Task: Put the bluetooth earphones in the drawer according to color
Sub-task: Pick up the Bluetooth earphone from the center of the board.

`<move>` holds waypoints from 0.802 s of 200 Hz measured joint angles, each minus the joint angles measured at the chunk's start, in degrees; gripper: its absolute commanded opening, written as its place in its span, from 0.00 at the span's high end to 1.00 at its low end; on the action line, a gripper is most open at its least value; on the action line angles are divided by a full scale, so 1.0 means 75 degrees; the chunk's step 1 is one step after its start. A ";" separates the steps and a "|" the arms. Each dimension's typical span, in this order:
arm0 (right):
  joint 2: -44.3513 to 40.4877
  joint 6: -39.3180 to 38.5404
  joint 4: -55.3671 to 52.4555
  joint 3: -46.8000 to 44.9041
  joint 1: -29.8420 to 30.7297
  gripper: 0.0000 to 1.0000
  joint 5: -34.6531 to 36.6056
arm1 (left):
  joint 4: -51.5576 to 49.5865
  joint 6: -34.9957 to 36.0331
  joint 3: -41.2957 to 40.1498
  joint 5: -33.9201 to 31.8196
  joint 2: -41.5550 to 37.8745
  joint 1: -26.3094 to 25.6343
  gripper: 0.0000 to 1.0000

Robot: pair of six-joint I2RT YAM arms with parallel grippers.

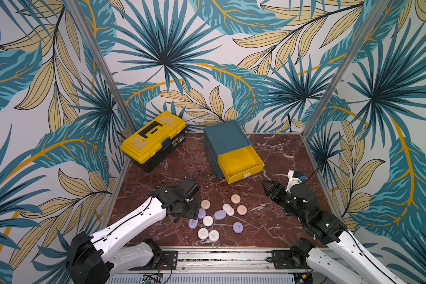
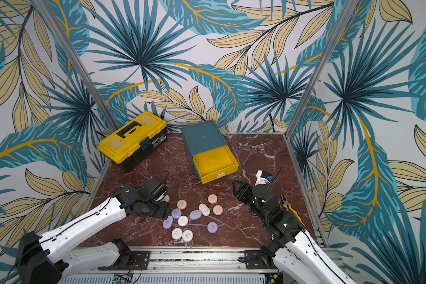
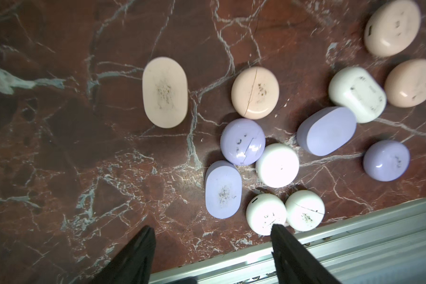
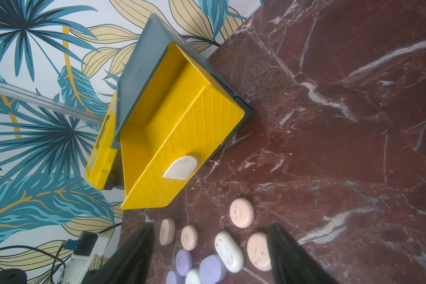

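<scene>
You've got twelve bluetooth earphones on the tabletop — four pink cases, four purple cases, four white cases — plus one drawer chest, one yellow toolbox and one pair of pliers.

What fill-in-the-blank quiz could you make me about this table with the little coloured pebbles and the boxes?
The chest's pulled-out top drawer is coloured ____.
Inside, that drawer is ____.
The earphone cases on the table are pink, white and ____.
In the left wrist view they number ____ altogether.
Missing words: yellow; empty; purple; twelve.
</scene>
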 measured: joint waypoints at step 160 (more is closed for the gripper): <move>0.0117 -0.0058 -0.0003 0.0000 0.0000 0.23 -0.0055 | 0.1757 -0.1145 -0.1274 -0.0108 0.1017 -0.0589 0.31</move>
